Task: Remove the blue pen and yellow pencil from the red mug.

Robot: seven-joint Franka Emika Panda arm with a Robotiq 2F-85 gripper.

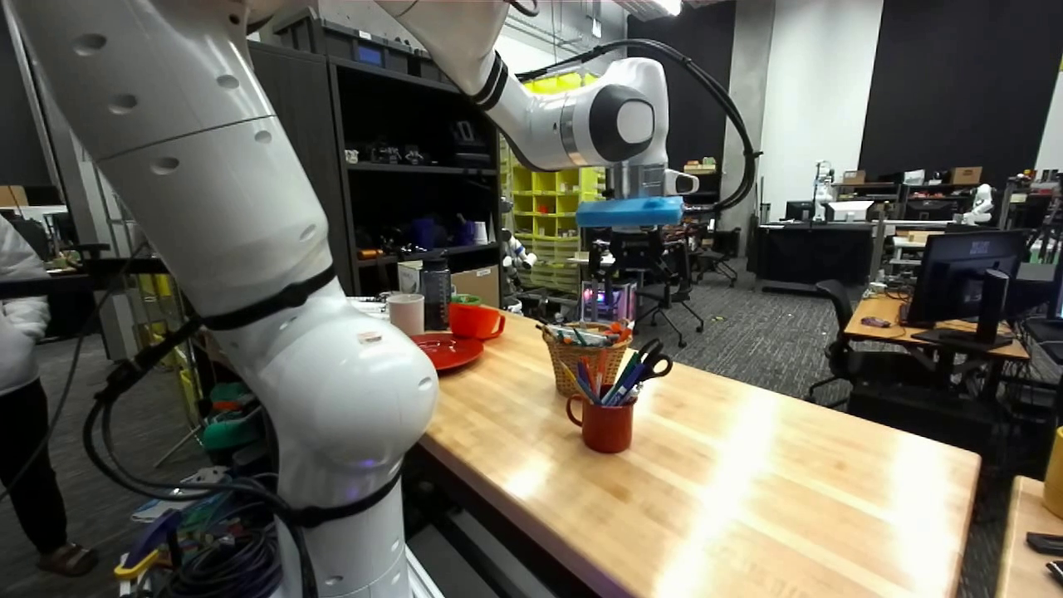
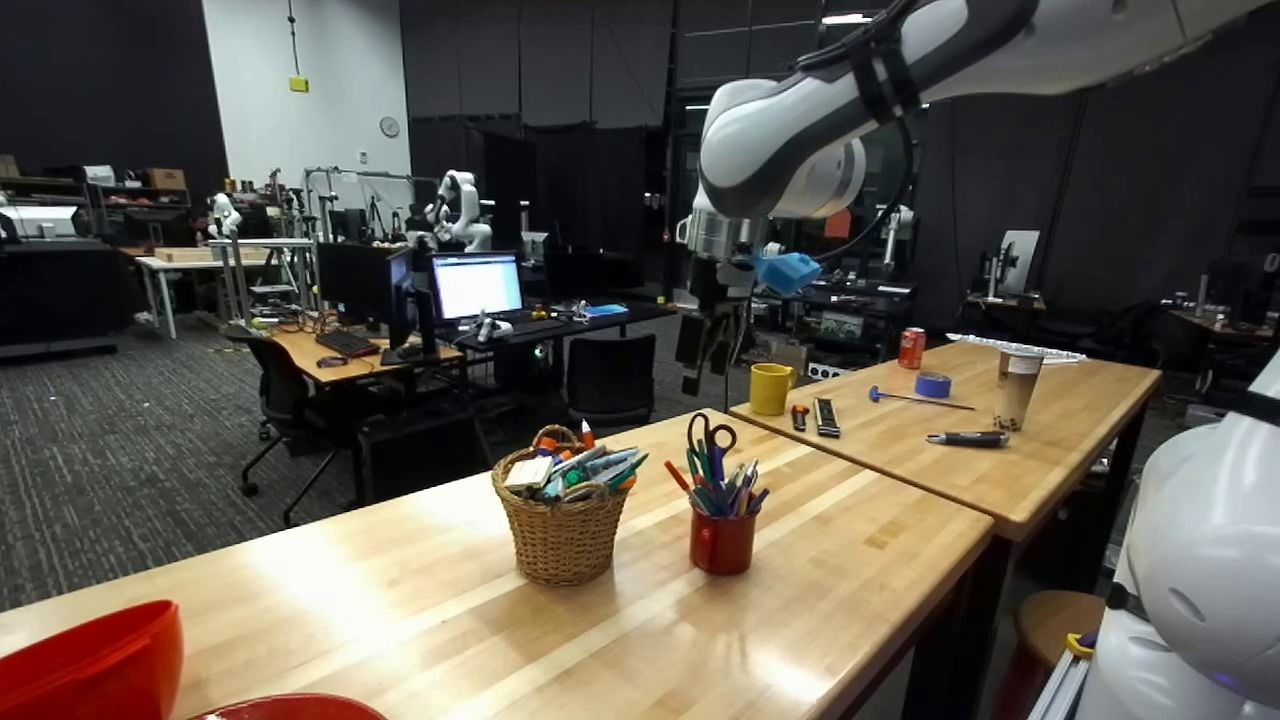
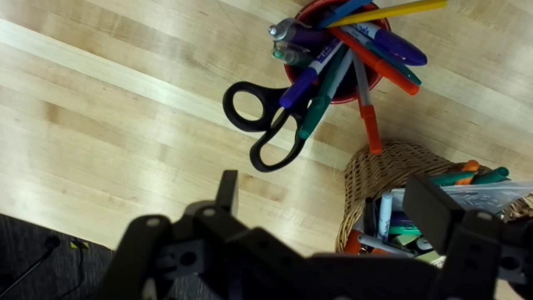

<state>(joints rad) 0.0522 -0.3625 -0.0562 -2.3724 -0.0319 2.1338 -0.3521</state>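
Note:
The red mug [image 1: 607,432] stands upright on the wooden table, packed with pens, in both exterior views. From above, its rim [image 3: 343,100] shows at the top of the wrist view. A yellow pencil [image 3: 399,10] leans out over the mug's edge. Beside it the blue pen [image 3: 344,11] runs up to the frame's top edge, so its end is cut off there. My gripper [image 3: 327,200] stands open above the table, apart from the mug, its jaws wide and nothing between them. In an exterior view the gripper [image 2: 706,362] hangs well higher than the mug's contents.
Black-handled scissors [image 3: 260,127] stick out of the mug. Close by stands a wicker basket [image 2: 562,530] full of markers, partly under one finger in the wrist view. A red plate [image 1: 447,350] and a red-orange bowl [image 1: 473,322] sit farther along the table.

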